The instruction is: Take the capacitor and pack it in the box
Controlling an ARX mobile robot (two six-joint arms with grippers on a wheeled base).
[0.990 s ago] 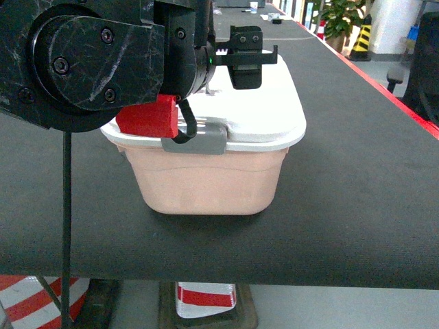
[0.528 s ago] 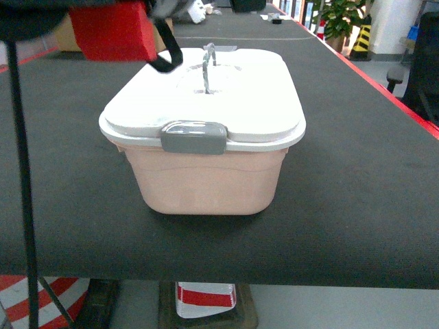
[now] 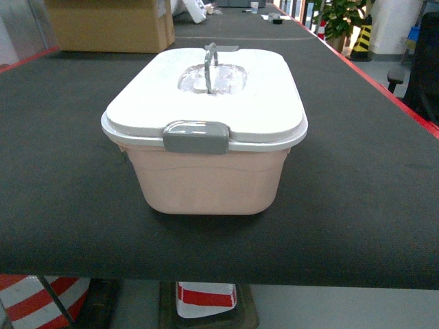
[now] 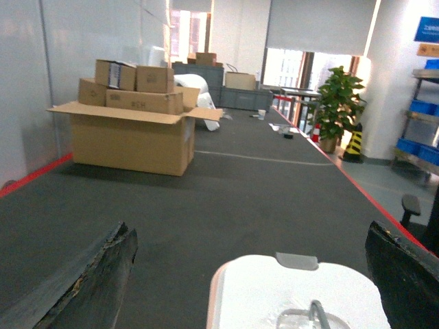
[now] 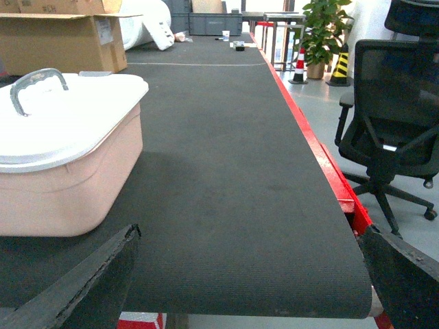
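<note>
Long table [image 3: 357, 171] topped with dark ribbed matting and edged in red on its right side, running far back into a bright room with windows.

The box [image 3: 206, 181] sits near the front edge, about the middle of the table. Peach-pink tub, white lid [image 3: 206, 96] seated on it, grey latch [image 3: 195, 137] down on the near side, grey handle [image 3: 210, 58] standing upright over a clear recess in the lid. No capacitor visible in any view.

Around it: open brown cardboard carton [image 4: 130, 137] far left on the table, smaller cartons stacked on top. White wrapped bundle [image 4: 195, 92] behind the carton. Potted plant [image 4: 339, 103] and a yellow-black cone [image 4: 355, 144] on the floor far right. Black office chair [image 5: 391, 123] right of the table.

Compared with half a second ago: the red block and black arm part over the lid's far left corner have left the head view. Lid now fully unobstructed.

Left gripper [image 4: 254, 288]: fingers spread wide apart, nothing between them, raised on the box's near side. Right gripper [image 5: 250, 288]: likewise parted, holding nothing, just right of the box.
</note>
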